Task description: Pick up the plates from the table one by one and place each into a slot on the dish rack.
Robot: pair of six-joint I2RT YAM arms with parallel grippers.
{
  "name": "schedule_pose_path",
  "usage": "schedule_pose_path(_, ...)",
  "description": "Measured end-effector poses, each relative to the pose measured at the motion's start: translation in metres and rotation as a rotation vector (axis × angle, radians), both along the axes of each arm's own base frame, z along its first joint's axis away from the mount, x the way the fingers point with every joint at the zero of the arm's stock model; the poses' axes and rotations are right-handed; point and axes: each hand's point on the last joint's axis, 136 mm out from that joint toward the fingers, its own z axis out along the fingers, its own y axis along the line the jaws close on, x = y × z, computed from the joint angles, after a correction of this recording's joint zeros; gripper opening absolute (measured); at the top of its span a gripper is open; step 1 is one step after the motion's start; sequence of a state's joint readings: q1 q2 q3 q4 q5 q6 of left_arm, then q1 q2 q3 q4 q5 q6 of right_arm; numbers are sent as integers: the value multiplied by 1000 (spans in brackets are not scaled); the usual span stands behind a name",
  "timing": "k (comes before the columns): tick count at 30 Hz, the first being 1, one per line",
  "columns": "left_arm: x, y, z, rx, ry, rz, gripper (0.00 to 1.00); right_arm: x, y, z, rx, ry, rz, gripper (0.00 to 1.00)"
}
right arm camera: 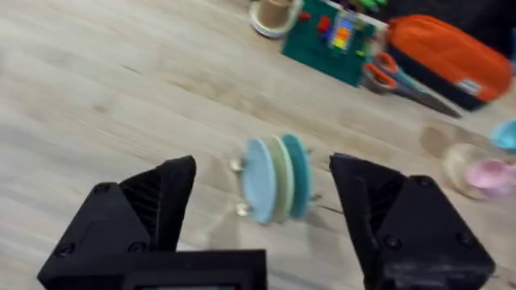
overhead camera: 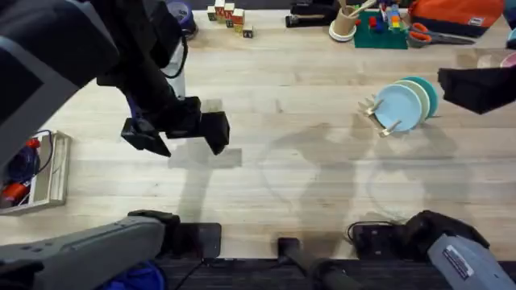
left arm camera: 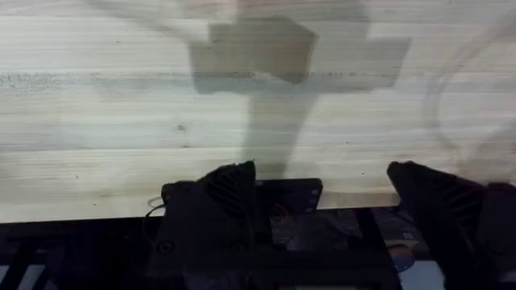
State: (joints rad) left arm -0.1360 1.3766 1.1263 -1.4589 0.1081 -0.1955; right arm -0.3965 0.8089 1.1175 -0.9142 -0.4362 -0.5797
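The dish rack [overhead camera: 376,113] stands at the right of the table [overhead camera: 306,161], and three plates stand upright in its slots: light blue [overhead camera: 397,107] in front, a pale cream one [overhead camera: 417,96], and teal [overhead camera: 430,93] behind. My right gripper [overhead camera: 451,84] hovers just right of the rack. In the right wrist view it [right arm camera: 262,173] is open and raised, with the plates [right arm camera: 274,179] and rack pegs [right arm camera: 239,209] beyond its fingers. My left gripper [overhead camera: 189,149] hangs open over bare wood at the left. In its own view it [left arm camera: 322,181] holds nothing.
Along the back edge sit coloured blocks [overhead camera: 230,14], a cup [overhead camera: 345,24], a green board [overhead camera: 379,31], scissors [overhead camera: 427,34] and an orange pouch [overhead camera: 455,14]. A pale tray [overhead camera: 44,173] with small items lies at the left edge. A pink dish [right arm camera: 488,173] sits right of the rack.
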Motion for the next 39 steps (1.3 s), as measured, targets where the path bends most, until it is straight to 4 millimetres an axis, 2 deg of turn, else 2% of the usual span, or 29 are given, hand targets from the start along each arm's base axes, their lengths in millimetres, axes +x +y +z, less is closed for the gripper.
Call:
schedule_pose_path(9, 0, 0, 0, 0, 0, 0, 995, 4, 29, 16, 153, -51, 88, 994)
schedule_pose_path(15, 0, 0, 0, 0, 0, 0, 995, 5, 55, 15, 233, -13, 158, 994)
schedule_pose_path(26, 0, 0, 0, 0, 0, 0, 995, 16, 91, -8, 376, 162, 203, 993)
schedule_pose_path(34, 0, 0, 0, 0, 0, 0, 995, 35, 99, -43, 369, 317, 68, 993)
schedule_pose_path(39, 0, 0, 0, 0, 0, 0, 994, 44, 104, -51, 327, 323, -27, 993)
